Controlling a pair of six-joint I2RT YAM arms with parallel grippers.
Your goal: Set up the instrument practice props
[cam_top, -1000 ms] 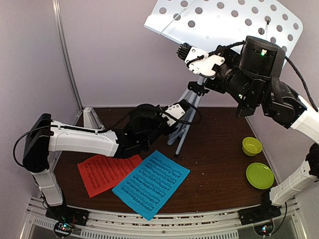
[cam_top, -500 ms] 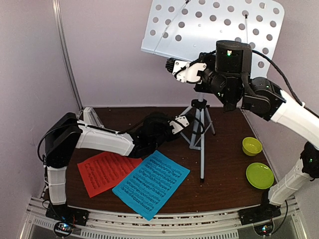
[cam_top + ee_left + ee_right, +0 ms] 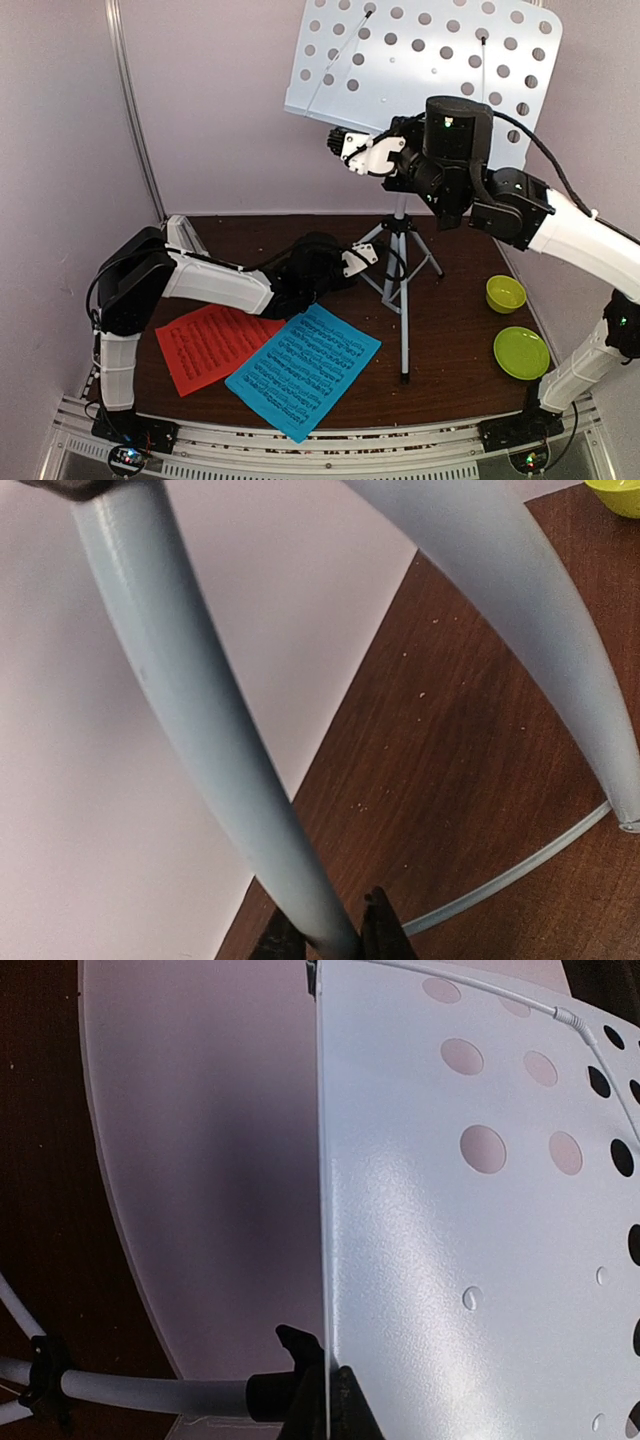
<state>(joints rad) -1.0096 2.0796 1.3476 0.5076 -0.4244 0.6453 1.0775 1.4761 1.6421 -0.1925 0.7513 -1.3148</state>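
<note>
Where the left arm (image 3: 215, 283) crosses the back-left corner: we note a small white pyramid metronome (image 3: 181, 233) behind it, partly hidden.
Red-orange sheet (image 3: 210, 345): flat on the surface (image 3: 460, 250), near left; its right edge meets the blue sheet.
Blue sheet (image 3: 303, 370): flat, just right of the red-orange one, by the front edge.
Left jaws: closed around one of the tripod legs (image 3: 403, 270); the wrist view shows the white tube between dark fingertips (image 3: 385, 935).
Stand: upright at centre, legs spread, feet on the surface.
Music-stand desk (image 3: 430, 60): white, perforated, atop the post, tilted before the back wall.
Right jaws: pinched on the desk's lower edge; we see the panel edge-on between the fingers (image 3: 300, 1355).
Yellow-green bowl (image 3: 505, 293), plate (image 3: 521, 352): far right, well apart from the stand, bowl behind plate.
</note>
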